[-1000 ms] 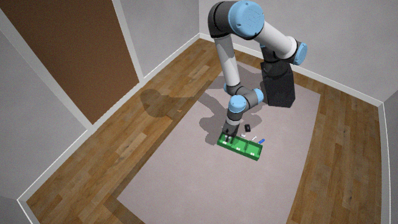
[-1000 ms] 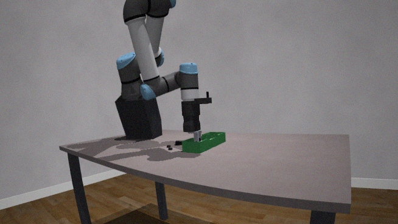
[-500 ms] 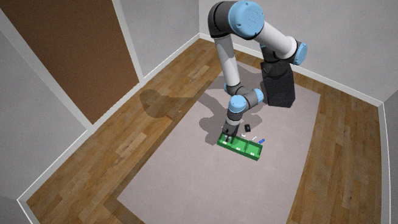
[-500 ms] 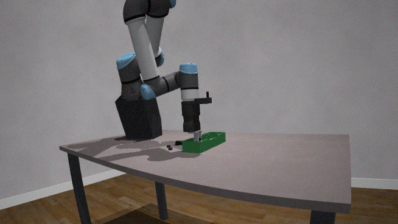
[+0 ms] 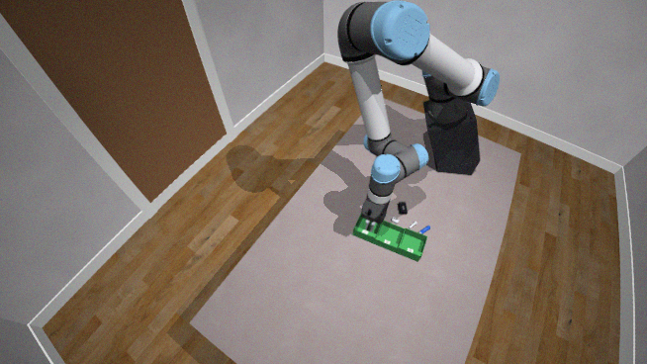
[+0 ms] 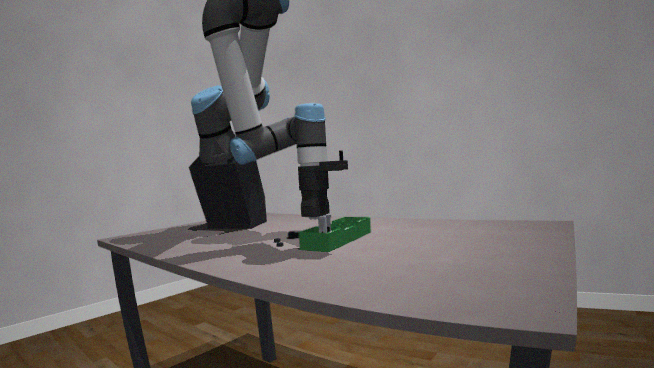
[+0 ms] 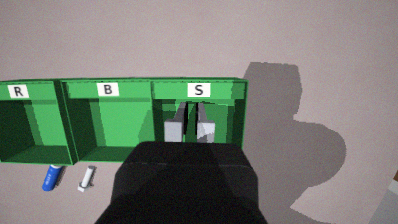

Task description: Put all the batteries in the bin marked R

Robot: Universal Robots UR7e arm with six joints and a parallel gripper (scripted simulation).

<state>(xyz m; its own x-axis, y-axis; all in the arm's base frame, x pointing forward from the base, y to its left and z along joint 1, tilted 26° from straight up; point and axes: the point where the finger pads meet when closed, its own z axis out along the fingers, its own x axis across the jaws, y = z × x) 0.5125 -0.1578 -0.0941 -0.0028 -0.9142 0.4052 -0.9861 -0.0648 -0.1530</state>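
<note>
While my pincer (image 7: 189,125), nearly closed and empty, hangs inside bin S (image 7: 235,107), I should lift clear toward the blue battery (image 7: 51,178).

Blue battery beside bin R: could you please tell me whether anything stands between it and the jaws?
Yes. The jaws are down inside compartment S, so its green walls and compartment B lie between. A small white part also lies beside the blue battery on that side.
</note>
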